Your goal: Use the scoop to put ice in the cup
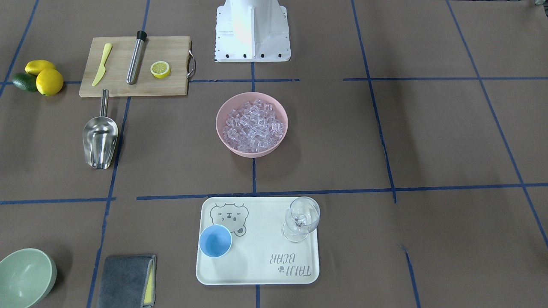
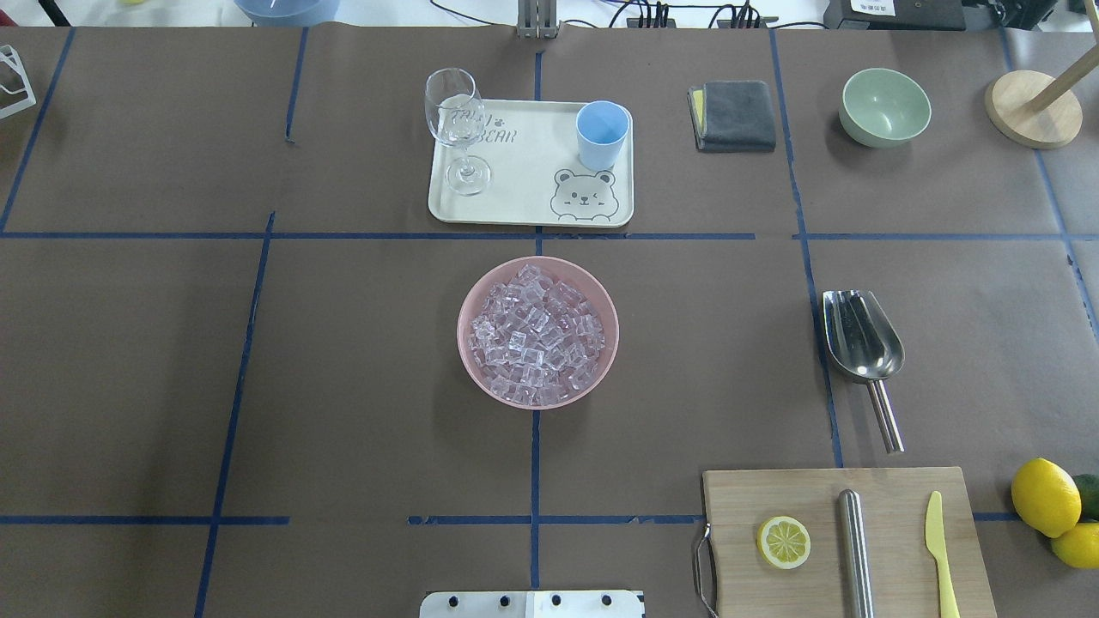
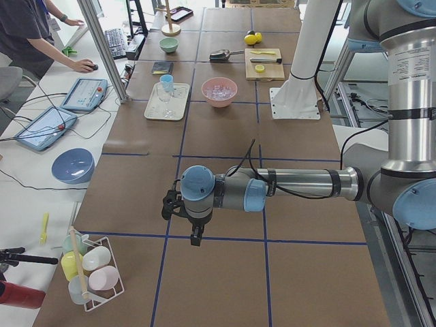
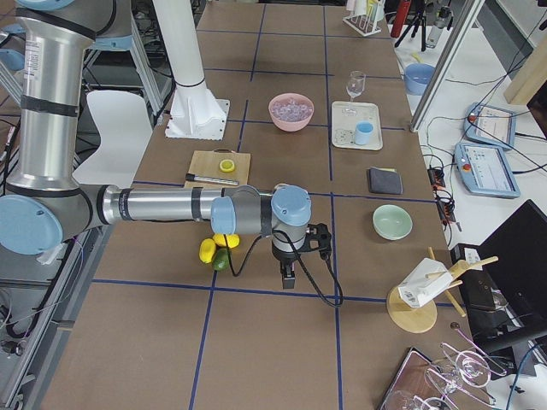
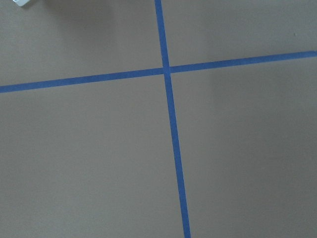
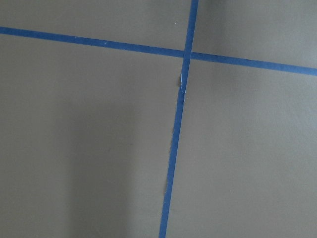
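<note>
The ice point(image 1: 252, 126) point(image 2: 537, 335) is heaped in a pink bowl point(image 1: 217, 124) point(image 2: 462, 335) at the table's middle. The light-blue cup point(image 1: 215, 241) point(image 2: 602, 133) stands upright on a cream tray point(image 1: 265, 239) point(image 2: 524, 184) beyond the bowl. The steel scoop point(image 1: 99, 139) point(image 2: 861, 339) lies flat on the table on my right side, handle toward the cutting board. My left gripper point(image 3: 195, 238) and right gripper point(image 4: 288, 280) hang over bare table at opposite far ends, away from all of these. I cannot tell whether they are open or shut. Both wrist views show only brown paper and blue tape.
A clear wine glass point(image 1: 302, 218) point(image 2: 455, 120) stands on the tray. A wooden board point(image 1: 117, 72) point(image 2: 897, 549) holds a lemon slice, a steel cylinder point(image 1: 136, 57) and a yellow knife. Lemons point(image 1: 47, 79), a green bowl point(image 2: 884, 107) and a grey cloth point(image 2: 734, 114) sit on my right.
</note>
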Robot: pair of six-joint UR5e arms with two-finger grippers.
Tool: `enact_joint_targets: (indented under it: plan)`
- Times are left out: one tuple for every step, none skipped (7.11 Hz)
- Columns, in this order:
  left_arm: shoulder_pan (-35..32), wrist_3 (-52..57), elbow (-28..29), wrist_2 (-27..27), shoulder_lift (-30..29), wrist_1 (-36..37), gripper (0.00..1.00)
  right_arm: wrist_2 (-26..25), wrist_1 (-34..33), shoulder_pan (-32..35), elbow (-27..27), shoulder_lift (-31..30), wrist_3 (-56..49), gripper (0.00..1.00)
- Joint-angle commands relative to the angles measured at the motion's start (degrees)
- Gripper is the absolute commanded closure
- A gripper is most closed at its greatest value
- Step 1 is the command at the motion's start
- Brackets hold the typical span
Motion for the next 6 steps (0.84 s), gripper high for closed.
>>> enact_joint_targets:
  plan:
    - [-0.7, 0.0, -0.7, 0.0, -0.2, 0.1, 0.00, 0.0, 0.0, 0.0, 0.1, 0.0, 0.0, 0.00]
    - [-0.7, 0.0, -0.6, 0.0, -0.1, 0.1, 0.00, 0.0, 0.0, 0.0, 0.1, 0.0, 0.0, 0.00]
    - [-0.7, 0.0, -0.7, 0.0, -0.1, 0.1, 0.00, 0.0, 0.0, 0.0, 0.1, 0.0, 0.1, 0.00]
    - [-0.7, 0.0, -0.7, 0.0, -0.2, 0.1, 0.00, 0.0, 0.0, 0.0, 0.4, 0.0, 0.2, 0.00]
    - [-0.7, 0.0, -0.7, 0.0, -0.5, -0.1, 0.00, 0.1, 0.0, 0.1, 0.8, 0.1, 0.3, 0.00]
    - [-0.7, 0.0, -0.9, 0.1, -0.9, -0.4, 0.00, 0.2, 0.5, 0.0, 0.7, 1.1, 0.3, 0.00]
